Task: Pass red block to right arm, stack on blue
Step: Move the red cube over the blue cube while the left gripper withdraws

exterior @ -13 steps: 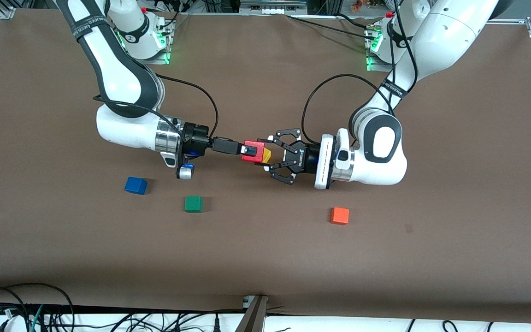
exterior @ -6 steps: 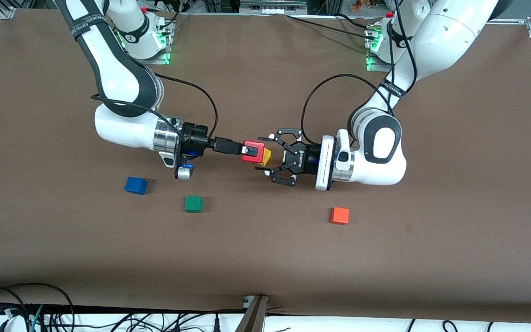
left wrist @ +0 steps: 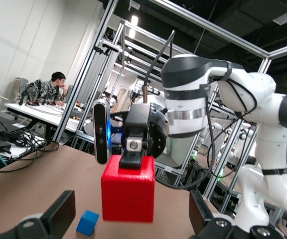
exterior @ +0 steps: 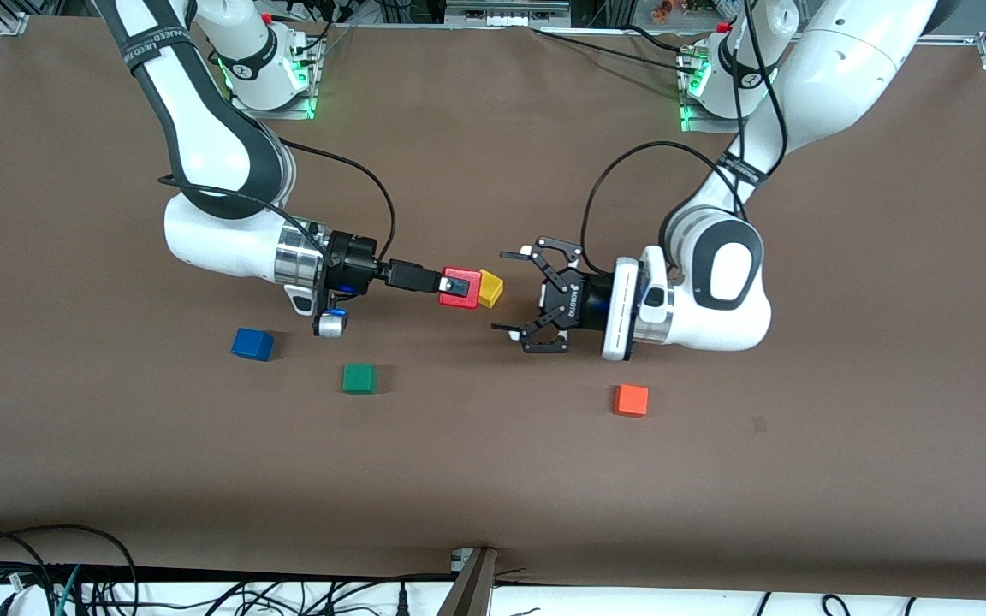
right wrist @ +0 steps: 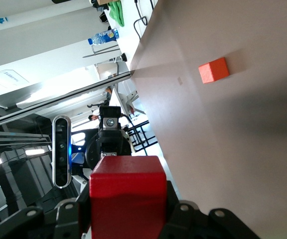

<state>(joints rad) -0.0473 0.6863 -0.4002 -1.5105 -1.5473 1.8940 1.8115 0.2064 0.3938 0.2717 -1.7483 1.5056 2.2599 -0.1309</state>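
The red block (exterior: 459,287) is held in the air by my right gripper (exterior: 455,287), whose slim fingers are shut on it. It shows large in the right wrist view (right wrist: 127,199). It also shows in the left wrist view (left wrist: 128,191), with one slim finger on top of it. My left gripper (exterior: 503,291) is open and empty, a short gap away from the red block toward the left arm's end. In its own view its fingers (left wrist: 59,216) stand wide apart. The blue cube (exterior: 252,344) lies on the table toward the right arm's end and also shows in the left wrist view (left wrist: 87,222).
A yellow cube (exterior: 490,288) lies on the brown table (exterior: 493,479) between the two grippers, right beside the held red block. A green cube (exterior: 359,378) lies nearer the front camera than the right gripper. An orange cube (exterior: 631,399) lies nearer than the left gripper and shows in the right wrist view (right wrist: 214,70).
My left gripper has drawn back from the red block toward its own end, opening wide. My right gripper has pulled the red block slightly toward its end, uncovering the yellow cube.
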